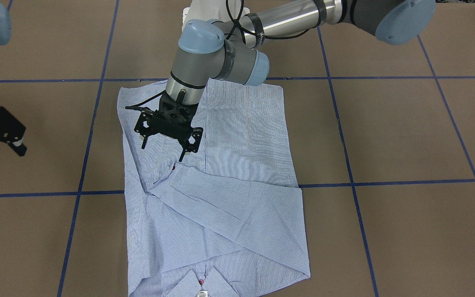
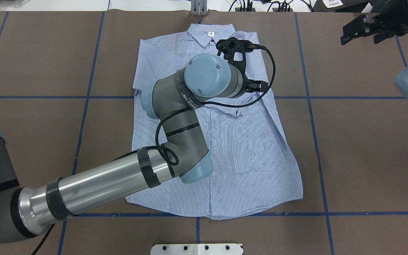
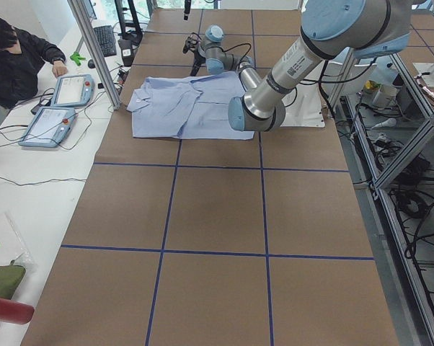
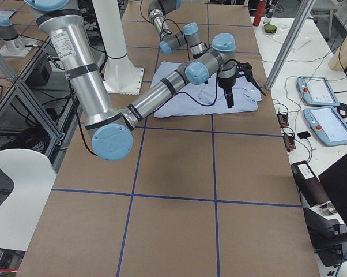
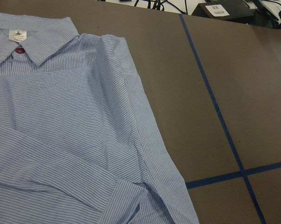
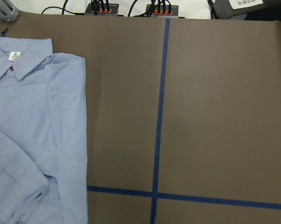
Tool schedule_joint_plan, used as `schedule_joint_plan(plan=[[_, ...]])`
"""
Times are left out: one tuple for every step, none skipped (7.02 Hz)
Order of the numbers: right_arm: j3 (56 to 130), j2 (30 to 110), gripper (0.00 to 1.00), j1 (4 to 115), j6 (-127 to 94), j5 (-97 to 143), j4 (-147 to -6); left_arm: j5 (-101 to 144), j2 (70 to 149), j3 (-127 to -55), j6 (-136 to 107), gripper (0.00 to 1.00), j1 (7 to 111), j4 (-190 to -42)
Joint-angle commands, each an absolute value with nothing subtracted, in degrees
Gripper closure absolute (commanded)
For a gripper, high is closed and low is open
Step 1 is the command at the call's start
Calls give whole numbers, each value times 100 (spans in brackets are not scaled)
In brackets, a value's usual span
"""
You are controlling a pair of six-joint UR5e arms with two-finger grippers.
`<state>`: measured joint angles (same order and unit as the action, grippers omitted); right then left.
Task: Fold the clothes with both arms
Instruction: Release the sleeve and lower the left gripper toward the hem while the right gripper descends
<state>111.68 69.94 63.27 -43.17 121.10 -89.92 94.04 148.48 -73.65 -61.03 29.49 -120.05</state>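
Shirt [image 2: 260, 152], light blue with fine white stripes, lies front-up and flat on the brown table [image 2: 30, 141]. Its collar [image 2: 198, 37], which we take as landmark throughout, sits at the end far from the robot's base. The left arm [image 2: 190, 117] reaches over the body of the garment toward the collar, so that its wrist hangs above the chest. One long sleeve [image 1: 229, 206] runs slantwise across the chest on the hem side of the collar; we judge that this lay narrows the garment for later folds. The left gripper [image 1: 163, 152] hovers above the cloth near that sleeve's cuff, farther from the collar than the sleeve itself, its jaws spread wide and holding nothing. We read this as a stance from which the cuff could be pinched. The right gripper [image 2: 361, 33] is level with the collar but well apart from it, over bare table. Its jaws appear parted and empty, and it is on the move, presumably to leave the left arm room. A red cuff button [image 1: 173, 167] marks the sleeve's end, and a small white label [image 2: 211, 34] lies inside the collar.
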Motion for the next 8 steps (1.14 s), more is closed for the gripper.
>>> schedule_joint_plan(plan=[[11933, 7198, 0, 5051, -5996, 11052, -8991, 9623, 13830, -9061, -5331, 0, 2971, -11132], [12118, 7320, 0, 4488, -6455, 10674, -8974, 9659, 13268, -9784, -5083, 0, 3006, -10962], [12407, 7730, 0, 3882, -7208, 10226, -8547, 9650, 12427, -10626, -5037, 0, 2997, -10977], [12506, 8526, 0, 3267, -7668, 9587, -7516, 9650, 11906, -11061, -4880, 0, 2980, -11004], [12507, 9422, 0, 2721, -8030, 9093, -6505, 9659, 11500, -11518, -4852, 0, 2988, -11004], [12585, 10031, 0, 2203, -8407, 8662, -6199, 9624, 10948, -11853, -4947, 0, 2971, -11074], [12664, 10272, 0, 1658, -8846, 8013, -6188, 9598, 10507, -11978, -5392, 0, 2910, -11205], [12796, 10318, 1, 1374, -9112, 7868, -6188, 9154, 10120, -11979, -6336, 0, 2474, -11624]])
